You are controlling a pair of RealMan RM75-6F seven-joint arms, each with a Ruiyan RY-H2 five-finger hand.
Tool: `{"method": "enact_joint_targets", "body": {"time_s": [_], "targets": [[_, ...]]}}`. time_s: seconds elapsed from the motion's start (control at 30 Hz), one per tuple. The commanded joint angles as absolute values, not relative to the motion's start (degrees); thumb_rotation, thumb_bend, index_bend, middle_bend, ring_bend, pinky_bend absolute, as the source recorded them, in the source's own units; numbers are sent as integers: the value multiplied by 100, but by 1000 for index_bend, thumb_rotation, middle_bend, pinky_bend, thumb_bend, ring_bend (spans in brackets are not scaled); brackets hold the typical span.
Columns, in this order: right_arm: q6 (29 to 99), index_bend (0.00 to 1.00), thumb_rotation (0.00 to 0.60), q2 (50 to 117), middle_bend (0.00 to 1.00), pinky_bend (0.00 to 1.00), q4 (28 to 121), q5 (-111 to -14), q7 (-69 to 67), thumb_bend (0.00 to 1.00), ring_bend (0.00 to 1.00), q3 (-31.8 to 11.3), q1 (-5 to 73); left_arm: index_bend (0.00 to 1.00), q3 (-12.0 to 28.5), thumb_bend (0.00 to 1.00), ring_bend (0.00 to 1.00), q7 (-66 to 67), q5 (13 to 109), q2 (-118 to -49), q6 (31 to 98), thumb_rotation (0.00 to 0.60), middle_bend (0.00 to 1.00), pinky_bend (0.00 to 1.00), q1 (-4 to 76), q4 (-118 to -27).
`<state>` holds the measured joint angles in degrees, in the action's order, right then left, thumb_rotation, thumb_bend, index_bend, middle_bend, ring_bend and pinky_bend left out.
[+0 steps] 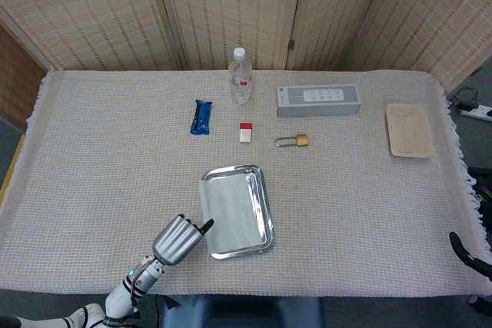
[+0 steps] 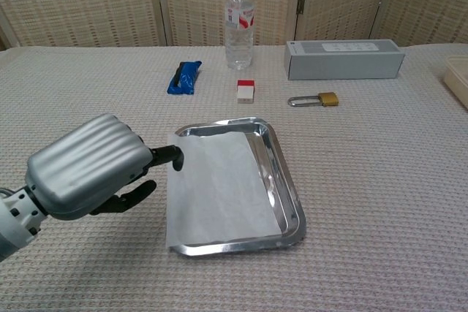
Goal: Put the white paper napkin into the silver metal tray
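The left hand hovers low over the table cloth, just left of the silver metal tray. It grasps nothing: its dark fingers are loosely spread, one pointing toward the tray and ending right at the left edge of the white paper napkin, though whether it touches the paper cannot be told. In the head view the same hand sits at the tray's near-left corner, with its fingertip beside the napkin.

The napkin lies flat in the tray, covering most of its floor. Its left edge rides over the tray's left rim and onto the cloth, so the sheet is mostly, not wholly, inside. The tray's right side and far rim show bare metal.

Beyond the hand, farther from the robot, a blue wrapped packet lies well apart from the tray. To the right of that packet is a small red-and-white block, and behind it stands a clear plastic bottle with a white cap, upright. Further right lie a brass padlock on its side and a long grey box. At the far right of the table is a shallow beige tray, with nothing visible in it.

Of the right hand, only a dark curved part shows at the lower right edge of the head view; how its fingers lie cannot be told.
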<state>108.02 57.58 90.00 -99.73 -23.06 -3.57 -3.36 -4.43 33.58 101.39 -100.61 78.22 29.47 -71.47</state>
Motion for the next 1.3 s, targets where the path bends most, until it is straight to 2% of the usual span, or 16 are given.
{"method": "enact_joint_targets", "body": {"time_s": [0.03, 0.33, 0.8, 1.3], "targets": [[10794, 0, 600, 5762, 0, 0, 9004, -9986, -2292, 400, 0, -349, -334, 433, -517, 817, 1000, 3501, 10037, -9893, 7579, 600, 1000, 1000, 2897, -7394], [10765, 0, 600, 5771, 0, 0, 9023, -9986, -2243, 399, 0, -341, -324, 419, -511, 939, 1000, 3624, 9889, -9849, 7292, 600, 1000, 1000, 2833, -7440], [10761, 0, 600, 5768, 0, 0, 9022, -9982, -2246, 400, 0, -331, -325, 335, -470, 943, 1000, 3169, 9989, -10087, 7302, 600, 1000, 1000, 2826, -7014], [10853, 0, 600, 5732, 0, 0, 9002, -9933, -2341, 400, 0, -345, -382, 352, -502, 938, 1000, 2732, 10031, -10379, 7050, 600, 1000, 1000, 2935, -6581]]}}
